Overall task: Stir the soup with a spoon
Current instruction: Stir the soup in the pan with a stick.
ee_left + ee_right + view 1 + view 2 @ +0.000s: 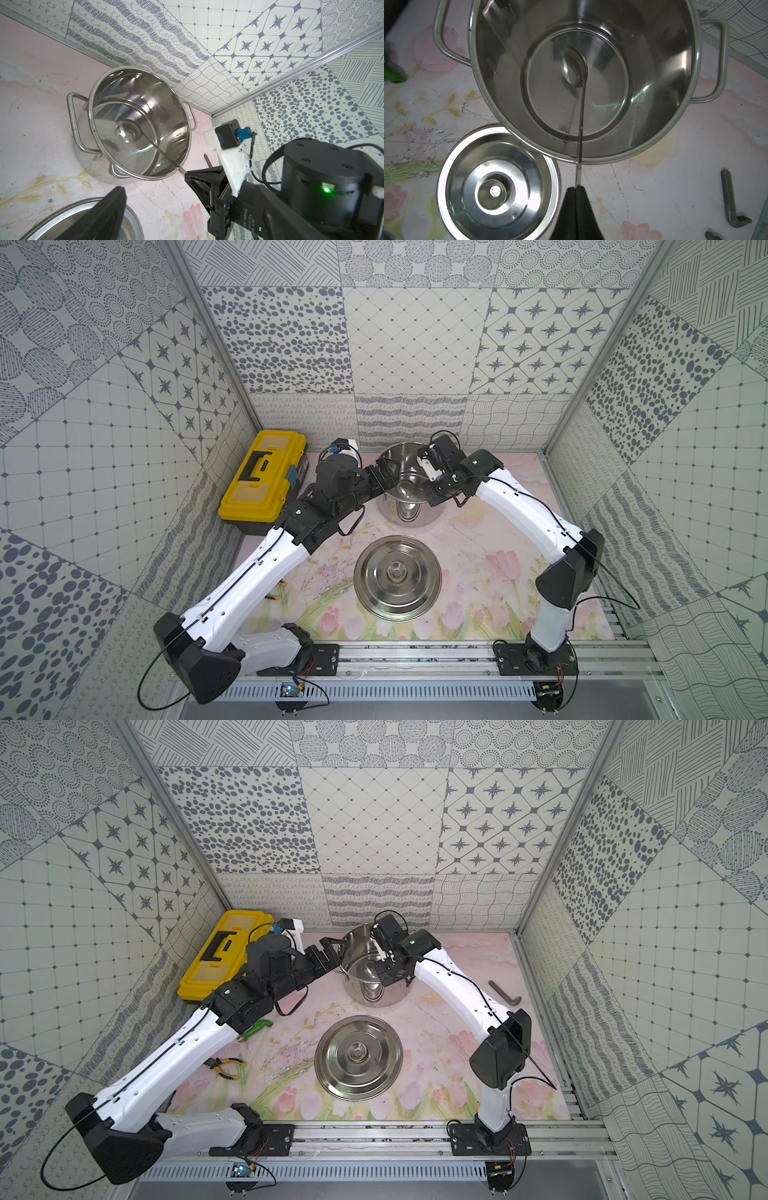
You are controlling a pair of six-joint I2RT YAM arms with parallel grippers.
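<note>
took clock directions from the top views, 12 o'clock at the back wall.

found pot (411, 516) standing uncovered at 12 o'clock on the floral tabletop (478, 556), close to the back wall.

found spoon (572, 67) inside the pot: bowl low, near the middle of the pot floor; thin straight handle slanting up and out across the rim between 3 and 4 o'clock. could not resolve whether handle rested on the rim or cleared it. could not tell what, if anything, filled the pot; saw only bright steel and reflections.

logged right tool (576, 188) pinched narrow on the outer end of the spoon handle, just outside the rim. checked the same grip from the left wrist view, spoon (126, 132) bowl-down at the floor centre.

logged left tool (330, 952) spread wide, nothing seen between the jaws, near the pot at its 9 o'clock side.

noted lid (358, 1057) lying flat on the tabletop at 6 o'clock from the pot, apart from it in both top views.

noted yellow toolbox (259, 477) at 9 o'clock from the pot, past the left arm, by the side wall. noted yellow-handled pliers (224, 1067) at 8 o'clock, and green item (257, 1028) between pliers and toolbox, partly hidden under the left arm. noted grey angled bar (505, 992) at 3 o'clock from the pot, well apart from it.
</note>
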